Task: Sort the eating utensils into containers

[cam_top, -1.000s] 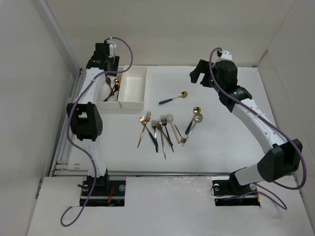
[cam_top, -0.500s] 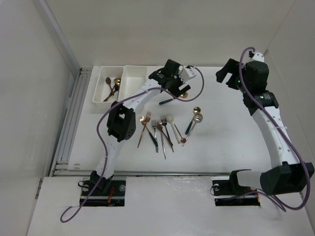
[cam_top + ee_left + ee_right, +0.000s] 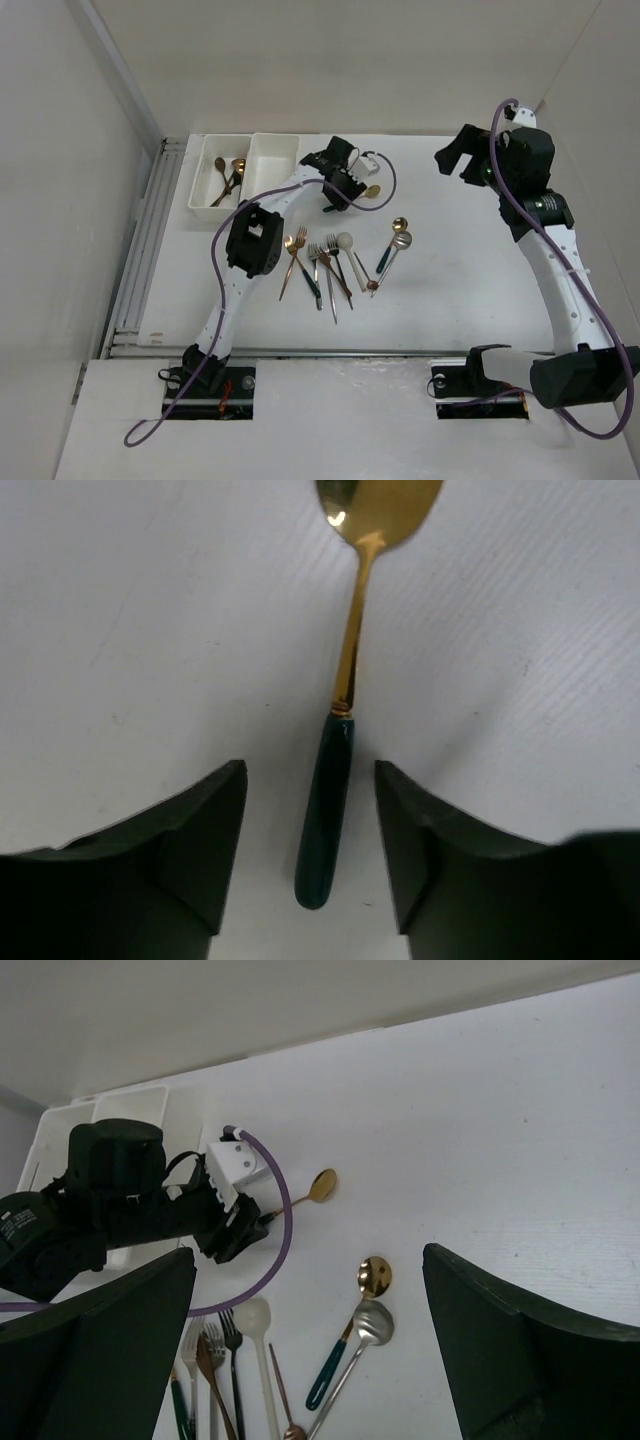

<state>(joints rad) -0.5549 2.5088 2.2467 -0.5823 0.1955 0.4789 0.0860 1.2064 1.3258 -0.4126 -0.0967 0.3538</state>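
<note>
Straddling the green-handled spoon point(image 3: 328, 805), left end effector point(image 3: 310, 772) spread, seemingly without contact; right end effector point(image 3: 308, 1260) spread wide

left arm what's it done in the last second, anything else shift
The left gripper swung from over the left bin rightward to the lone gold spoon. Its open fingers now straddle the green handle without gripping it. The right gripper pulled away rightward, open. The spoon and the utensil pile stayed put.
</note>
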